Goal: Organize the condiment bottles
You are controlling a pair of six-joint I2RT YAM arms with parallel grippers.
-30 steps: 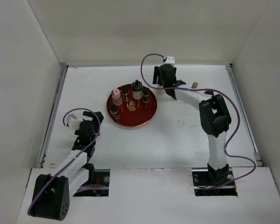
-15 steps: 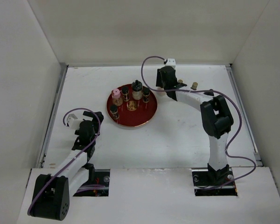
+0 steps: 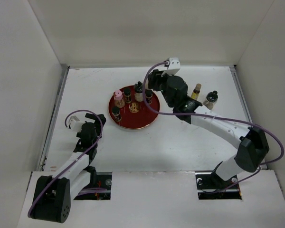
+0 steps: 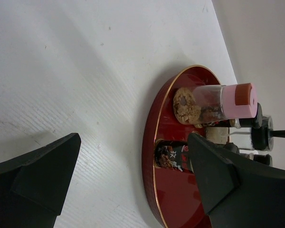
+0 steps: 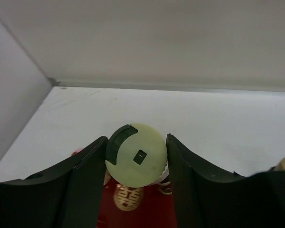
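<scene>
My right gripper (image 5: 137,138) is shut on the cream-capped bottle (image 5: 137,159), with a finger on each side of its cap, above the red round tray (image 5: 147,213). In the top view this gripper (image 3: 154,80) hangs over the tray's back right edge (image 3: 133,124). On the tray stand the pink-capped bottle (image 3: 118,98) and several dark-capped bottles (image 3: 128,95). A slim amber bottle (image 3: 195,90) and a dark-capped jar (image 3: 210,99) stand on the table to the right. My left gripper (image 3: 92,116) is open and empty, left of the tray, and faces it (image 4: 134,140).
White walls close in the table on the left, back and right. In the left wrist view the pink-capped bottle (image 4: 218,100) and a dark labelled bottle (image 4: 171,156) stand near the tray's near rim (image 4: 152,190).
My right arm has lifted up and swung left, carrying its gripper from the back right of the tray to over its edge. The amber bottle and dark-capped jar now show. The left arm is still.
</scene>
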